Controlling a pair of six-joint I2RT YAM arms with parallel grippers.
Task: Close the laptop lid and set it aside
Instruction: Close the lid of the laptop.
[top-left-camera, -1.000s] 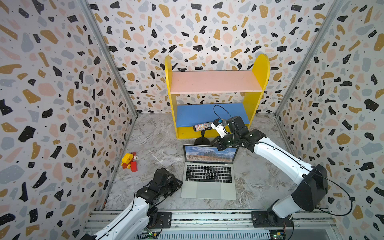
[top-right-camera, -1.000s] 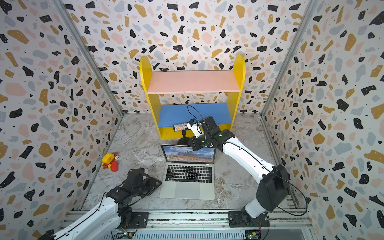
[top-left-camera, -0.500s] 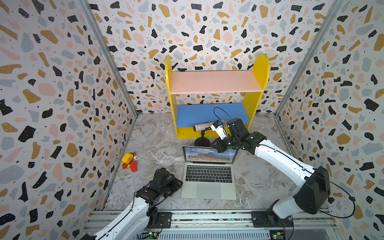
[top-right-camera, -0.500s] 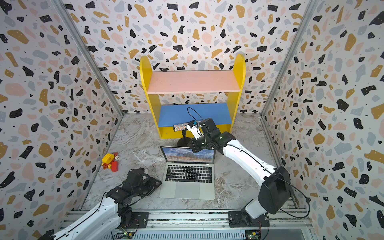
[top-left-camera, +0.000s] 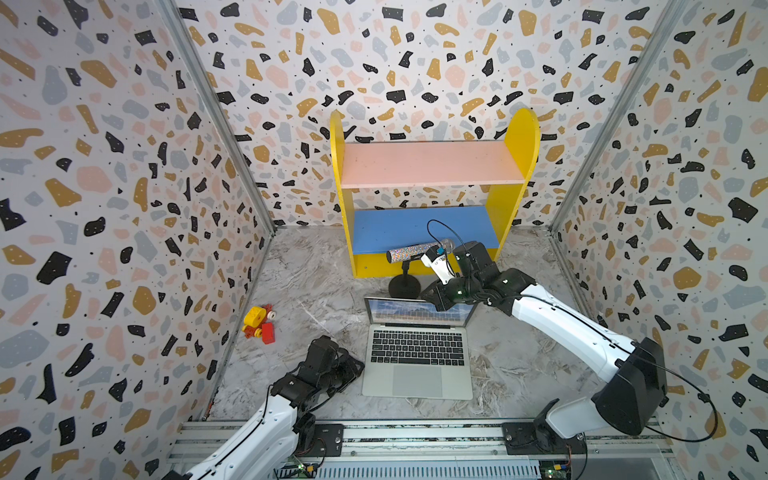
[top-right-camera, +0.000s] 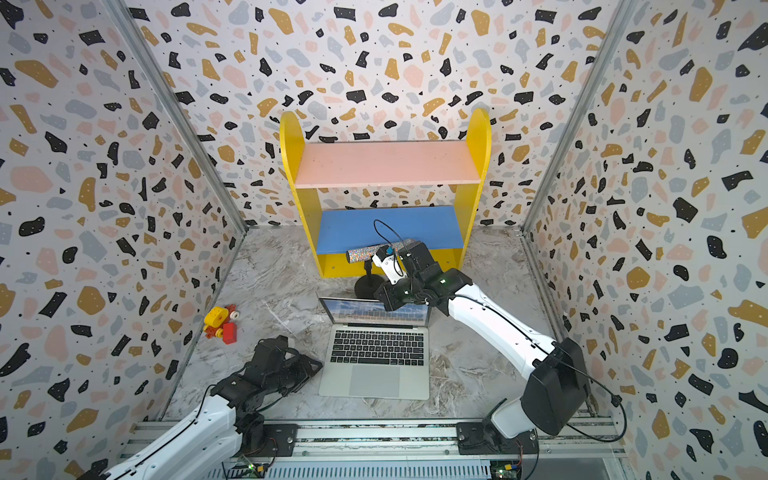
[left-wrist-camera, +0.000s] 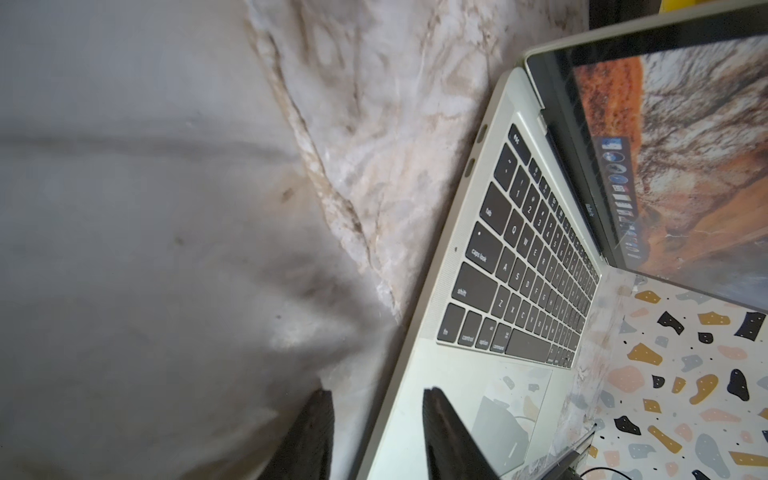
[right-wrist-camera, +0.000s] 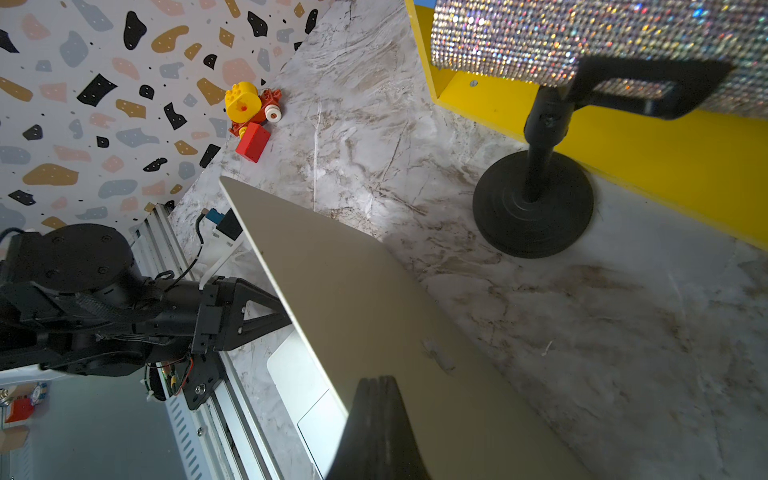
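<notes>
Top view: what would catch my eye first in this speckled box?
The open laptop in the middle of the marble floor, screen lit, with shut jaws of the right arm at the back of its lid. Behind stands a yellow shelf unit, a glittery microphone on a stand before it; red and yellow toy blocks lie by the left wall.

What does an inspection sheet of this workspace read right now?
Surface: marble-patterned tabletop, nothing spilled.
Job's things: laptop flat on it; laptop lid not yet shut, screen lit.
Clutter: toy block car near left wall; glitter microphone on black stand before yellow shelf unit.
Grippers: left gripper jaws apart, astride laptop's left edge; right gripper jaws shut, tip against lid's back.
Cables: black cable looped above right wrist.
Surroundings: terrazzo-print walls; metal rail in front.
</notes>
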